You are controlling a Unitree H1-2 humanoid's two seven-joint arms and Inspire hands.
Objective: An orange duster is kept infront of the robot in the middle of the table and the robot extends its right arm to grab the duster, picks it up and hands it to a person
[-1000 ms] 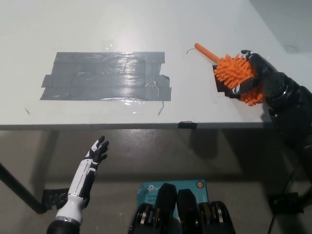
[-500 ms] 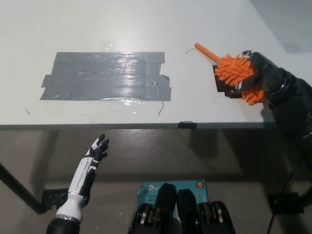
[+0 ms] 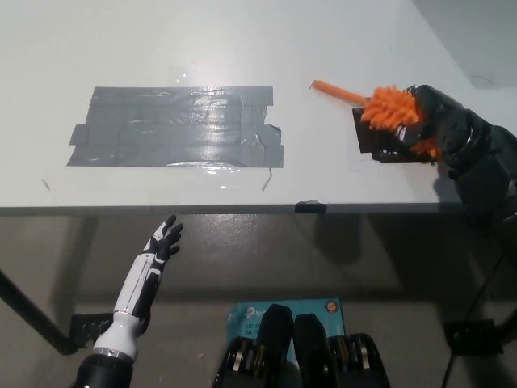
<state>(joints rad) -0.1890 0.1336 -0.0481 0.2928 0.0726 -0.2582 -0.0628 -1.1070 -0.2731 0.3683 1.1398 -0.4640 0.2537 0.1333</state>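
Observation:
The orange duster [image 3: 386, 109] is at the right side of the white table [image 3: 242, 40], its bristly head over a black tape patch [image 3: 373, 137] and its thin handle [image 3: 338, 91] pointing up-left. My black right hand [image 3: 432, 121] is shut on the duster's head, coming in from the right edge. My white left hand [image 3: 161, 242] rests below the table's front edge at the lower left, fingers apart, holding nothing.
A large patch of grey tape [image 3: 178, 127] covers the table's middle left. The table's front edge [image 3: 242, 208] runs across the picture, with a small black tab [image 3: 311, 207] on it. A teal box [image 3: 287, 311] lies on the floor below.
The duster's head has turned and risen in my right hand, showing less bristle; its handle now points more level to the left. The left hand shifted slightly.

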